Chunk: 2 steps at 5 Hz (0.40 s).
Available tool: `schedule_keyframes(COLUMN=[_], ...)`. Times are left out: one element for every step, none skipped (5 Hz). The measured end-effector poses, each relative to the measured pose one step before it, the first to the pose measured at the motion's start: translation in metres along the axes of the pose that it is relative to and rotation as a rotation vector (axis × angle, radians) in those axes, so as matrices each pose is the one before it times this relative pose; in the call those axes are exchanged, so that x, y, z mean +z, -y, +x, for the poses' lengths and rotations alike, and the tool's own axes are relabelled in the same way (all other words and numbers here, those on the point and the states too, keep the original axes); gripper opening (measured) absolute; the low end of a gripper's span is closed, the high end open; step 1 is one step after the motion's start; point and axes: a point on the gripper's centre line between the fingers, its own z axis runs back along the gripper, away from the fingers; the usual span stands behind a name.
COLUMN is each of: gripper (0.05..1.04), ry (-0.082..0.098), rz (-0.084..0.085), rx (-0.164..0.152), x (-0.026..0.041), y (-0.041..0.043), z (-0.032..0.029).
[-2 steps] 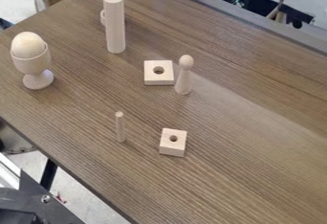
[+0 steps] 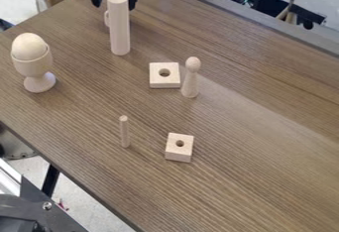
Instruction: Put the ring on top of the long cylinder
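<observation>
At the top of the camera view my gripper [image 2: 114,5] hangs open, its two black fingers spread to the left and right behind the top of the long cylinder. The long cylinder [image 2: 119,25] stands upright on the table at upper left. Behind it, a small curved part of a pale wooden piece, possibly the ring [image 2: 106,19], peeks out at the cylinder's left side; most of it is hidden by the cylinder. Nothing visible is held between the fingers.
On the wooden table [image 2: 252,176] are an egg in a cup [image 2: 39,69] at left, a square block with a hole [image 2: 157,82], a round-headed peg [image 2: 191,83], a thin peg [image 2: 124,134] and a smaller holed block [image 2: 178,152]. Metal parts [image 2: 33,211] lie beyond the lower-left edge.
My gripper has come down farther into view from the top edge, toward the area behind the long cylinder. The objects on the table have not moved.
</observation>
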Motion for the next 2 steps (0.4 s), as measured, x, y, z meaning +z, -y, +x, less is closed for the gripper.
schedule_keyframes(gripper=[1.000, 1.000], ry=[-0.0245, 0.0016], rz=[0.0072, -0.0012], rx=[0.0215, 0.0038], x=[-0.00744, -0.00257], y=[-0.00192, -0.00048], z=[-0.00081, 0.00062])
